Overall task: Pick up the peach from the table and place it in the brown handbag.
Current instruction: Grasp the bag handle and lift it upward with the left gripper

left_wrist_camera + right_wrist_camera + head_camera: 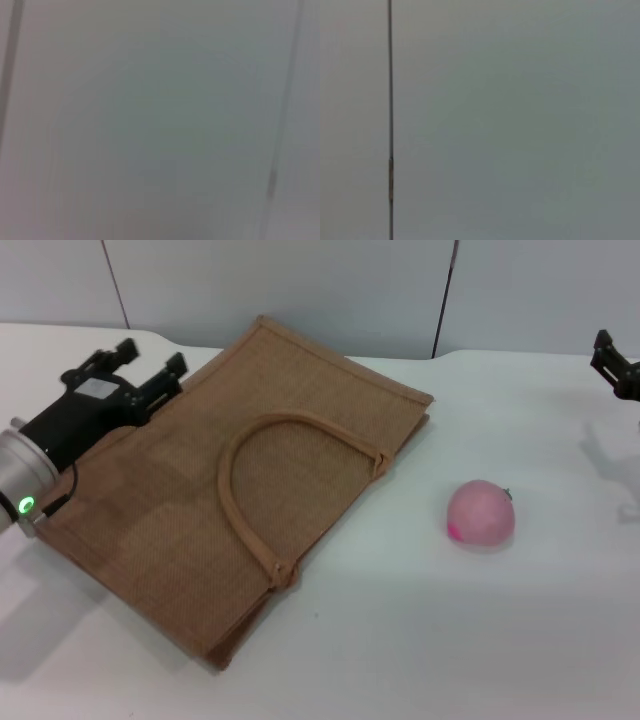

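The peach [481,513], pale pink with a magenta spot, rests on the white table [420,640] to the right of the brown handbag [160,530]. The handbag lies flat, one arched handle [232,465] on top. My left gripper [150,358] hovers open over the bag's far left edge, empty. At the far right edge of the head view only part of my right gripper [615,365] shows, well away from the peach. Both wrist views show just a grey wall.
A grey panelled wall [300,285] runs behind the table's far edge. Bare tabletop lies around the peach and in front of the bag.
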Action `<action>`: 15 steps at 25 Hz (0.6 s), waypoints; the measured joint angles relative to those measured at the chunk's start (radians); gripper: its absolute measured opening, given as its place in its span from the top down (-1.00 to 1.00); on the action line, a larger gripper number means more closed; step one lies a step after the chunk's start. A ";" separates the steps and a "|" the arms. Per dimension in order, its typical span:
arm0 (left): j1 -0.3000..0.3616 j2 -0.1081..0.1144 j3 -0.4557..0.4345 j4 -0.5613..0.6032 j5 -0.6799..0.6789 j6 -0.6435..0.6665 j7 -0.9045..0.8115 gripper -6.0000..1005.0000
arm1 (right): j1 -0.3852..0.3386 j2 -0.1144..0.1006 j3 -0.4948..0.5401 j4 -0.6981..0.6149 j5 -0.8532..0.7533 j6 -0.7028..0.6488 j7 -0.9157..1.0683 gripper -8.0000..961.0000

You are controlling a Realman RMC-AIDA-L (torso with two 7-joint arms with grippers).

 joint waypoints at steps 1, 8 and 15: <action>0.002 0.009 0.005 0.032 0.060 0.012 -0.065 -0.49 | 0.000 0.000 -0.003 0.000 0.000 0.001 0.000 -0.83; 0.024 0.030 -0.001 0.285 0.475 0.130 -0.445 -0.48 | 0.002 -0.002 -0.030 -0.009 0.000 0.024 -0.001 -0.83; 0.022 0.025 -0.006 0.504 0.855 0.135 -0.740 -0.47 | 0.003 0.000 -0.050 -0.011 0.000 0.024 -0.001 -0.83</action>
